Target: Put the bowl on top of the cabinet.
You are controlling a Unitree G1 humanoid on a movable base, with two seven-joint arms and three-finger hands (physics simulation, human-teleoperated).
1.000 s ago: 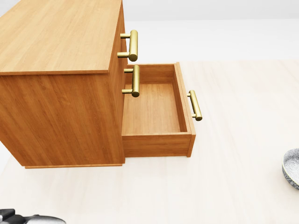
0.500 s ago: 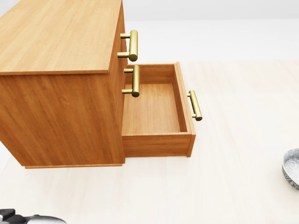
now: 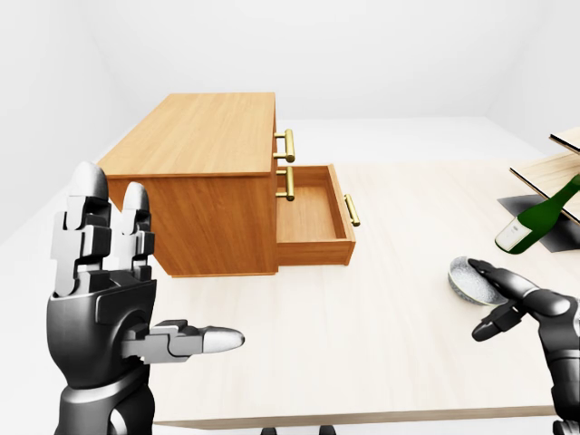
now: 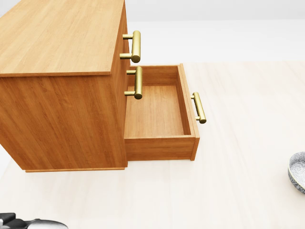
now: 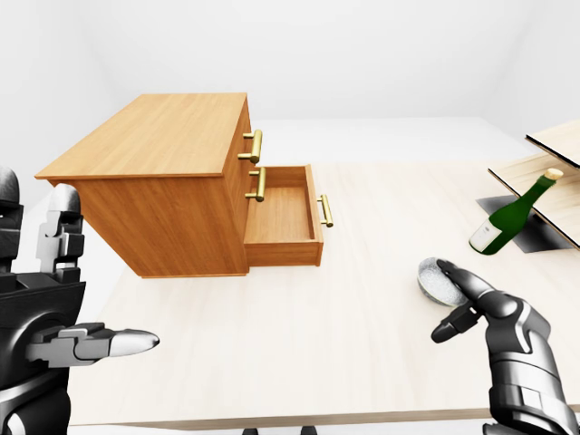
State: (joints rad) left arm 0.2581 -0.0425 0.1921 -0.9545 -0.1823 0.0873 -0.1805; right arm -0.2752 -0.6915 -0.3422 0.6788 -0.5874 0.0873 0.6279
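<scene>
The grey speckled bowl point(image 3: 468, 279) rests on the pale table, to the right of the wooden cabinet point(image 3: 207, 136). My right hand point(image 5: 462, 304) is open at the bowl's near side. One finger lies over the rim and the thumb hangs below it, not closed round the bowl. My left hand point(image 3: 154, 263) is raised at the lower left of the left-eye view, open, fingers up and thumb out, holding nothing. The head view catches only part of the bowl point(image 4: 298, 171) at its right edge.
The cabinet's bottom drawer point(image 3: 313, 217) is pulled out and holds nothing; brass handles point(image 3: 289, 146) stick out from the upper drawers. A green bottle point(image 3: 536, 217) leans by a wooden shelf point(image 3: 551, 168) at the right edge. The table's near edge point(image 3: 362, 419) runs along the bottom.
</scene>
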